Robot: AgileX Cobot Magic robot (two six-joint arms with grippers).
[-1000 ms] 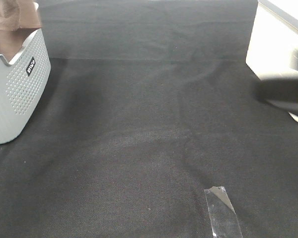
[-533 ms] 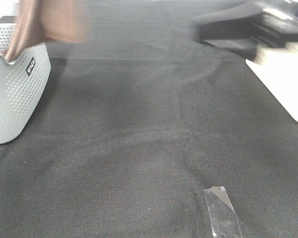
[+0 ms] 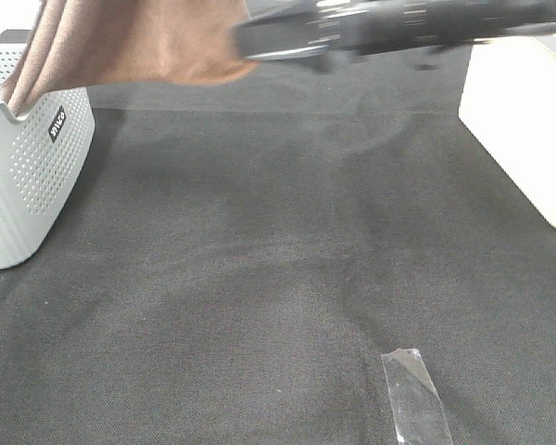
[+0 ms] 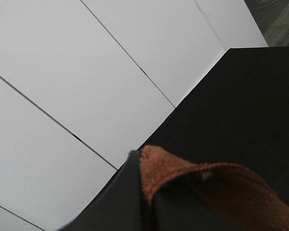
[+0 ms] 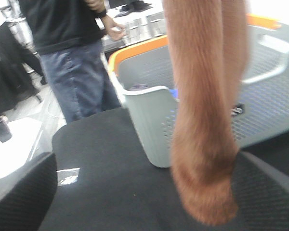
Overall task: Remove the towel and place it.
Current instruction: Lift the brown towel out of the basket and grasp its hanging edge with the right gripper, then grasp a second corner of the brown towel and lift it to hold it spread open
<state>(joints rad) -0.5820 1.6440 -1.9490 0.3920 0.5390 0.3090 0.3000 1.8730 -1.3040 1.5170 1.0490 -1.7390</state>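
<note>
**Black-clothed bench (image 3: 259, 260), towel (image 3: 139, 46) held high at the far left**

Open cloth stretches between a grey basket (image 3: 28, 176) at the left edge and a white box (image 3: 524, 120) at the right, with only a strip of clear tape (image 3: 414, 397) near the front. The basket holds some blurred cloth. The towel hangs above it, one side trailing to the rim. The left end effector (image 4: 142, 192) is clamped on a towel fold. The right end effector (image 5: 144, 197), fingers apart, faces the hanging end.
</note>
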